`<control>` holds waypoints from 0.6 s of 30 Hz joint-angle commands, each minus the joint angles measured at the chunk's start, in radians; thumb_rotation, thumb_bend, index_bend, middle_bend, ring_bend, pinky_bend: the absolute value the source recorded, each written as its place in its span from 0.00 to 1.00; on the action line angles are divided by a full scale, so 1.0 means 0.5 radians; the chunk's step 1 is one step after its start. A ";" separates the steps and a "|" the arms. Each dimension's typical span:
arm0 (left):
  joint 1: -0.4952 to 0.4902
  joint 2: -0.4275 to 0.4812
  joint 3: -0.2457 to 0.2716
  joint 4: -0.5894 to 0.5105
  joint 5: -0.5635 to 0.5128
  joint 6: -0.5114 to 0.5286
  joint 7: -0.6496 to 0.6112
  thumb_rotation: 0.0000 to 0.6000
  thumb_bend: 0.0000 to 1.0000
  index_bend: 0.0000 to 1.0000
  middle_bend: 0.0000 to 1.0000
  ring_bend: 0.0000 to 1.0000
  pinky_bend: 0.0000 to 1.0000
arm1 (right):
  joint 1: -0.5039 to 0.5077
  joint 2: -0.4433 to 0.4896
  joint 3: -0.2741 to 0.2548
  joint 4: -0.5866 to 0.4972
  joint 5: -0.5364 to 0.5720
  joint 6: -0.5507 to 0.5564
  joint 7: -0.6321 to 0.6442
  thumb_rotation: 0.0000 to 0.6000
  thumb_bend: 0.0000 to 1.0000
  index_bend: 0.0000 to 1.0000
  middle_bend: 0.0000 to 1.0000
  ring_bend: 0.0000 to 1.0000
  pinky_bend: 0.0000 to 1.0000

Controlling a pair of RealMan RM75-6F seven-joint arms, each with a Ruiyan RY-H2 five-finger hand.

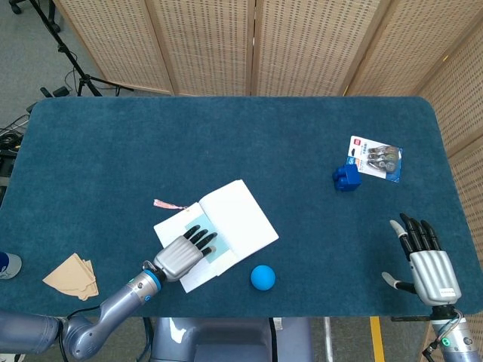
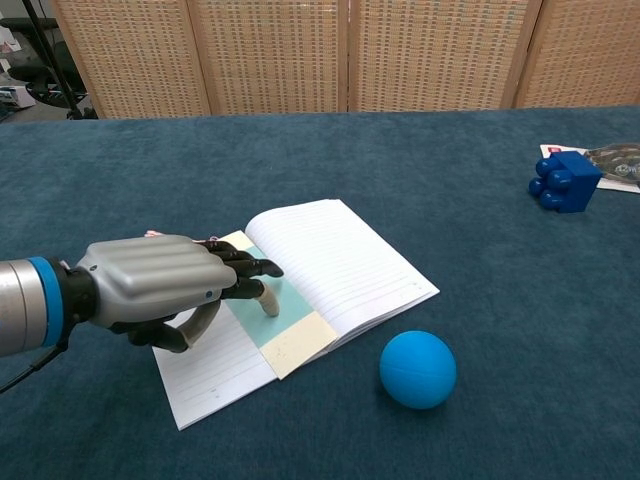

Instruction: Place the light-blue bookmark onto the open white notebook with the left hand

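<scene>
The left robot hand (image 2: pixel 165 290) hovers low over the near-left page of the notebook (image 2: pixel 330 265), palm down, fingers extended and slightly apart, thumb curled underneath; it holds nothing, and whether the dark fingertips (image 2: pixel 262 268) touch the paper cannot be told from either view. Just under and beyond those fingertips lies the bookmark (image 2: pixel 283 316), a light-blue strip with a cream end, flat along the central fold of the open notebook and running from the far left toward the near right, its cream end at the notebook's near edge. Lying along the fold suits it, since that is where such a strip marks a page, so the placing looks done and the empty hand looks ready to draw away. A pinkish tassel (image 1: pixel 167 204) trails onto the blue surface (image 1: pixel 226 143) just left of the notebook's far corner. A blue ball (image 2: pixel 417 369) sits near the notebook's right corner, apart from it. Tan paper pieces (image 1: pixel 72 277) lie at the near-left edge. Far to the right stand a dark blue block (image 1: pixel 346 176) and, just beside it, a packet of clips (image 1: pixel 376 158). The right robot hand (image 1: pixel 429 260) hovers at the near-right edge, fingers spread and empty, since the task does not call for it.
</scene>
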 commanded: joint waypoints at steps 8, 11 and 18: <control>0.006 -0.003 -0.001 0.004 0.026 0.003 -0.023 1.00 1.00 0.21 0.00 0.00 0.00 | -0.001 0.001 0.001 0.002 0.001 0.003 0.005 1.00 0.09 0.00 0.00 0.00 0.00; 0.010 0.005 -0.005 -0.007 0.041 0.012 -0.035 1.00 1.00 0.21 0.00 0.00 0.00 | -0.001 0.001 0.002 0.002 0.001 0.003 0.005 1.00 0.09 0.00 0.00 0.00 0.00; 0.038 0.080 -0.032 -0.086 0.157 0.051 -0.154 1.00 1.00 0.21 0.00 0.00 0.00 | -0.002 0.000 0.002 0.005 -0.002 0.006 0.007 1.00 0.09 0.00 0.00 0.00 0.00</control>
